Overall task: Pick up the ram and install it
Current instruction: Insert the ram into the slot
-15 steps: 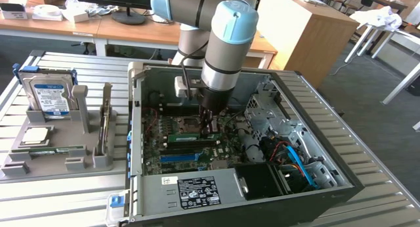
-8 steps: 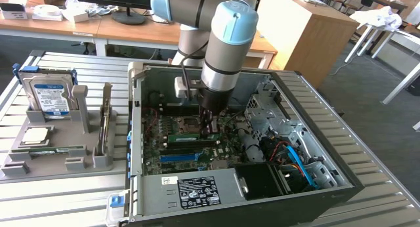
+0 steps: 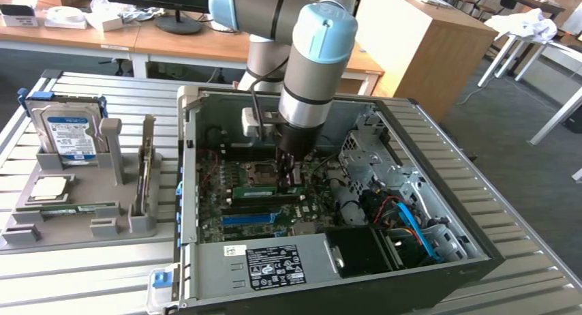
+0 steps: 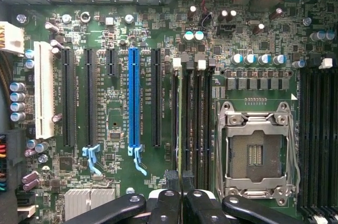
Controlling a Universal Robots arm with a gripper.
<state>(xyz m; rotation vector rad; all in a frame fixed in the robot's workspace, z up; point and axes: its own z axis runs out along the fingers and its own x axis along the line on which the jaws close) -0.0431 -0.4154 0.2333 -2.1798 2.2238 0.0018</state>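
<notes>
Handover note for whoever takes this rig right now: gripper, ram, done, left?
Gripper: shut on one end of the long, thin green ram stick.
Ram: inside the open black computer case, lined up on the green motherboard at its memory slots, beside the empty silver CPU socket.
Done: picked up, brought to the slots.
Left: full seating cannot be confirmed; not yet released.

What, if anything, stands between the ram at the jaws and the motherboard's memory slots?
Nothing visible does. The ram, gripped in the shut jaws, lies right along the black memory slots beside the open CPU socket; no cable or card crosses between them.
</notes>
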